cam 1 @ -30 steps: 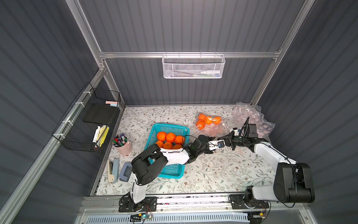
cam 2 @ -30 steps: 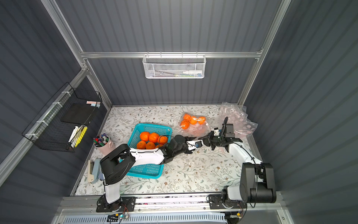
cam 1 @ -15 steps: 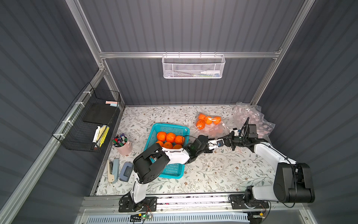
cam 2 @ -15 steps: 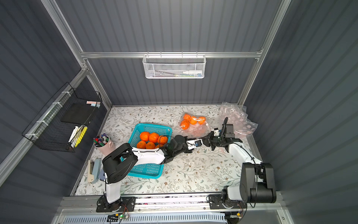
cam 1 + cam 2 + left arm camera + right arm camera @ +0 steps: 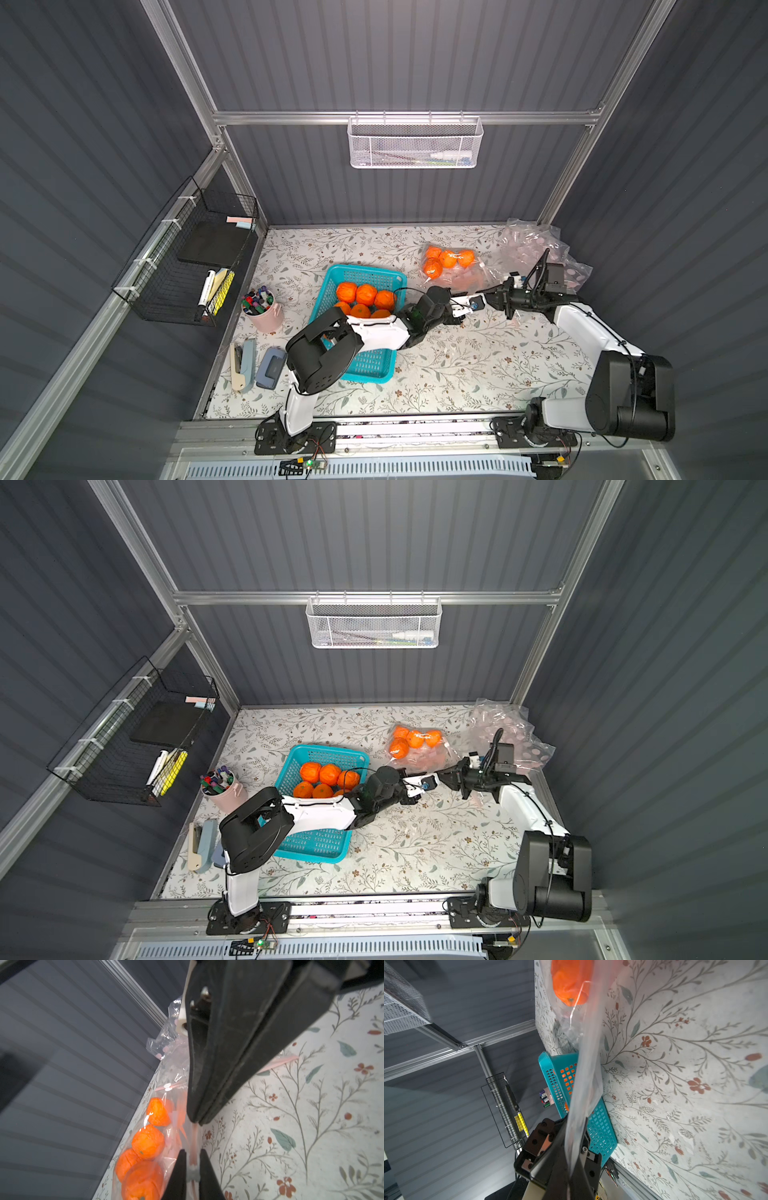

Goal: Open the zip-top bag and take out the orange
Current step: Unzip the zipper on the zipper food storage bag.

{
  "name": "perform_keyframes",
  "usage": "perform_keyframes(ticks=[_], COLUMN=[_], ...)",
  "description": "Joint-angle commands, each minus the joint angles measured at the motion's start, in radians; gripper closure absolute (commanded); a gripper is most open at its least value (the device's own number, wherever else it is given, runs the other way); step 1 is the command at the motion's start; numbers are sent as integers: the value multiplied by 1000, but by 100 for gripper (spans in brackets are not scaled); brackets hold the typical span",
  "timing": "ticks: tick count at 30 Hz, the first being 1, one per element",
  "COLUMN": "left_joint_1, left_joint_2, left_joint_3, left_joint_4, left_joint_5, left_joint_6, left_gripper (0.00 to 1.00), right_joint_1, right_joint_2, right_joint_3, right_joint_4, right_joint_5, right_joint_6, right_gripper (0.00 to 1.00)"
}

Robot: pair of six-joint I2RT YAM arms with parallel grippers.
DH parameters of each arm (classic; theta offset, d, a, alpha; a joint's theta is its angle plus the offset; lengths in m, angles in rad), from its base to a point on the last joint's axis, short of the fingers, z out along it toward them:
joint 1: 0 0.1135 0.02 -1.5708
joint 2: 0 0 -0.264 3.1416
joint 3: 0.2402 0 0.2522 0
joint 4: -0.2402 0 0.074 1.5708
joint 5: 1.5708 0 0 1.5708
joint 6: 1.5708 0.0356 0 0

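Left hand (image 5: 192, 1160): pinching clear plastic zip-top bag (image 5: 465, 276) by its rim
Right hand (image 5: 197, 1121): pinching same rim, just ahead
Progress: mouth looks shut — round orange fruits (image 5: 148, 1142) inside

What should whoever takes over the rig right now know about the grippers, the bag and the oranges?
Left gripper: shut on the zip-top bag at its pink zip strip.
Right gripper: shut on the same strip, facing the left one, close by.
Oranges: four inside the bag, the others in the teal basket; mouth not visibly open.
Done: both grips set.
To do: pull the mouth open, take out one orange.
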Motion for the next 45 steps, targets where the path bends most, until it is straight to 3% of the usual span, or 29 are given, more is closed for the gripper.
perform_keyframes(ticks=[1,12,45], left_joint_1=[27,44,129], left_joint_2=[-63,-222,-412], left_joint_3=[35,3,-54], left_joint_4=[-284,-551,-784], left_joint_5=[-31,-55,-97], left_joint_6=[-46,-94,-87], left_gripper=[96,94,92], right_joint_1=[-99,-153,-159], right_joint_2=[-63,-92,-145], right_joint_3=[55,34,20], right_joint_4=[2,8,-6], right_joint_5=[47,51,43], right_joint_6=[-15,-7,8], right_gripper=[100,100,100])
